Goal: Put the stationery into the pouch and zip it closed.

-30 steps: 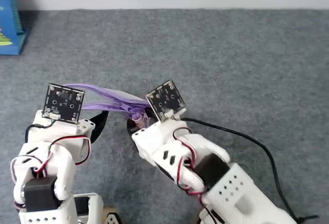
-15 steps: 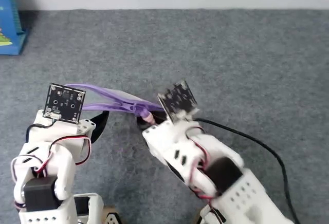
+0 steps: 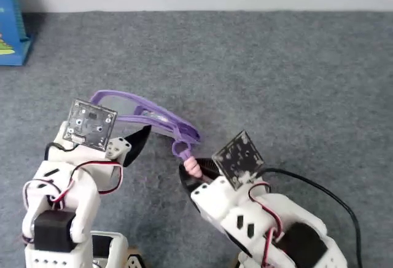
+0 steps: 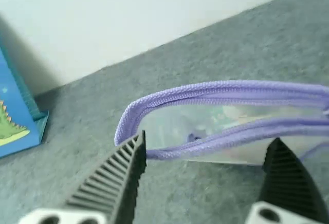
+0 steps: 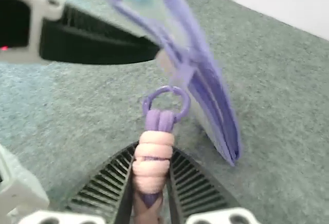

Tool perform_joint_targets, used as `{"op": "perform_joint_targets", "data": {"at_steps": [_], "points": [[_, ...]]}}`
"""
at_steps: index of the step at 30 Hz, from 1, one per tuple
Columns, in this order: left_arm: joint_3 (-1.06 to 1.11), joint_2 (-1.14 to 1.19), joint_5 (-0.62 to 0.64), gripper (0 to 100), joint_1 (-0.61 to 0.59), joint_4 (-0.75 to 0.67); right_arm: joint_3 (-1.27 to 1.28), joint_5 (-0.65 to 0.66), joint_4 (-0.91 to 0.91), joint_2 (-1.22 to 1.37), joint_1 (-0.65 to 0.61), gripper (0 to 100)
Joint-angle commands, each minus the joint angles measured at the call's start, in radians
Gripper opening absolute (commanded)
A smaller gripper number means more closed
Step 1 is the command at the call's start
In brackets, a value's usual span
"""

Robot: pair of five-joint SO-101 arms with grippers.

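High view, step: the zip is being worked. The right gripper [image 3: 191, 171] grips the pink charm [image 3: 193, 167], which hangs from the purple ring [image 3: 180, 150] at the near end of the pouch [image 3: 136, 109].
High view, doing it well: pull along the line of the zip, not across it, and have the pouch braced so that it does not simply drag over the grey mat [image 3: 288, 77].
High view, pouch: it stands on edge between the two arms, with clear walls and purple bands, and the left gripper [image 3: 138, 140] is just beside it.
Left wrist view, jaws: the left gripper [image 4: 208, 143] is spread wide and holds nothing.
Left wrist view, doing it well: close on the pouch's end before the pull is loaded.
Left wrist view, pouch: the pouch [image 4: 226, 118] lies just beyond the fingertips. Its two purple bands stand apart, so the mouth reads as open here. A dark shape [image 4: 194, 137] shows through the wall but is too blurred to name. A blue box [image 4: 13, 126] stands well apart.
Right wrist view, jaws: the right gripper [image 5: 153, 154] is clamped on the pink charm [image 5: 154, 144].
Right wrist view, pouch: the pouch [image 5: 208, 106] tilts away from the purple ring [image 5: 165, 102].
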Motion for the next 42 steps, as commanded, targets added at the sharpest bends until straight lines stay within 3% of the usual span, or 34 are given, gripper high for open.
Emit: {"op": "perform_joint_targets", "data": {"at_steps": [1,7,15,20,29,35,42], "points": [[-0.085,-0.002,0.029,35,0.077,-0.029,-0.009,0.003,0.038,-0.050,-0.027,0.7],[-0.082,-0.002,0.025,35,0.245,-0.029,-0.008,0.002,0.084,-0.124,-0.022,0.7],[-0.071,-0.002,0.023,35,0.382,-0.008,-0.008,0.002,0.122,-0.180,-0.021,0.7],[-0.050,-0.003,0.012,35,0.356,-0.006,-0.008,0.002,0.122,-0.208,-0.005,0.7],[-0.007,-0.011,-0.014,35,0.259,-0.006,-0.008,0.009,0.096,-0.200,0.163,1.8],[0.031,-0.011,-0.014,35,0.253,-0.014,0.031,-0.009,0.117,-0.200,0.165,21.4],[0.033,-0.011,-0.014,35,0.253,-0.011,0.046,-0.032,0.061,-0.200,0.166,18.3]]}}
